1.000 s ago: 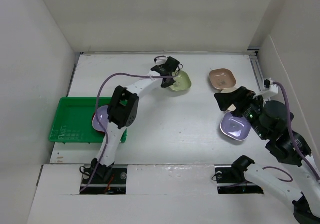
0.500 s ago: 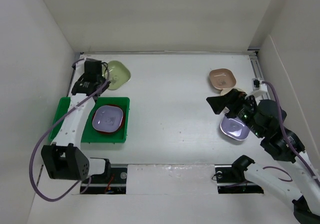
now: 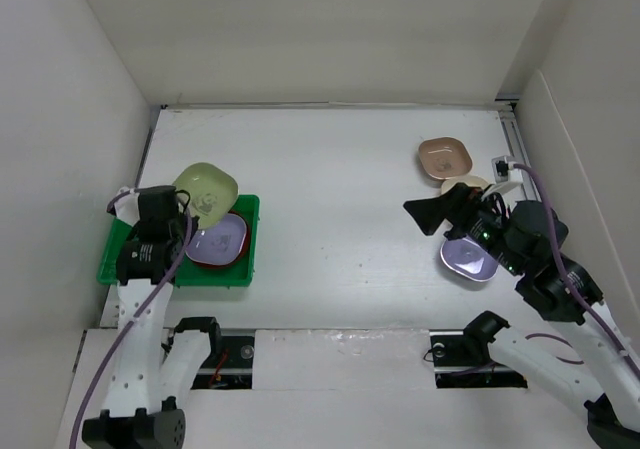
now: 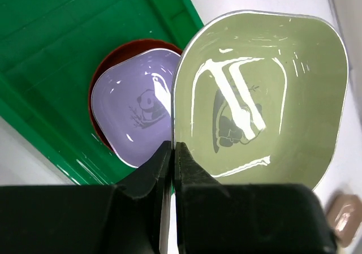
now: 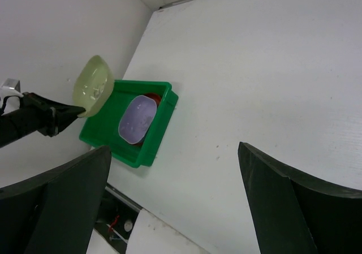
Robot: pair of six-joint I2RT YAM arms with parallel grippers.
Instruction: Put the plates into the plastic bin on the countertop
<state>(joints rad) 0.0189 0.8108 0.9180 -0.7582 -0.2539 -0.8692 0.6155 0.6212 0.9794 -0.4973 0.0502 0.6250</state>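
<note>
Your left gripper (image 4: 172, 152) is pinching the near rim of the pale green plate (image 4: 260, 95), jaws closed tight on its edge. The plate is a glossy rounded-square dish with a dark printed figure in its centre, and it is hanging tilted over the far right part of the plastic bin (image 3: 130, 259). From the right wrist it is showing nearly on edge and lifted clear of the bin. You are looking at six plates in all. One is this pale green one. Two are lavender: the lavender plate in the bin (image 4: 133, 112) with its panda print, and a second lavender plate (image 3: 468, 259) lying on the countertop (image 3: 330, 169) by your right arm. One is a reddish-brown plate (image 4: 99, 90) sitting under the lavender one in the bin, only its rim showing. One is a pinkish-tan plate (image 3: 445, 157) near the far right, and one is a cream plate (image 3: 470, 183) just nearer, partly hidden by the arm. Half a second ago the green plate was sitting beyond the bin's far edge, and a second ago near mid-table, so it is now coming in over the bin. Your right gripper (image 5: 174, 152) is hanging with fingers spread wide and holding nothing, having edged slightly leftward, while the plates on the right are lying where they were
</note>
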